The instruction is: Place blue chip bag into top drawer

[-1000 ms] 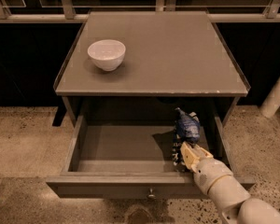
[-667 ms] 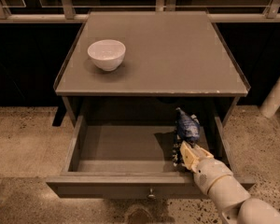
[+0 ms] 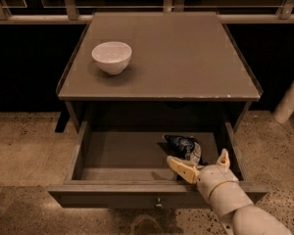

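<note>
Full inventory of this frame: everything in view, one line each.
cabinet: one, grey-brown, centre of view
bowl: one, white, left side of the cabinet top
top drawer: one, grey-brown, pulled open under the cabinet top
knob: one, metal, middle of the drawer front
blue chip bag: one, dark blue, inside the drawer, right half
post: one, pale, right edge of view
floor: speckled beige, around the cabinet
arm: one, off-white, reaching in from the lower right
gripper: one, cream, fingers spread open in the drawer's front right, just in front of the bag
</note>
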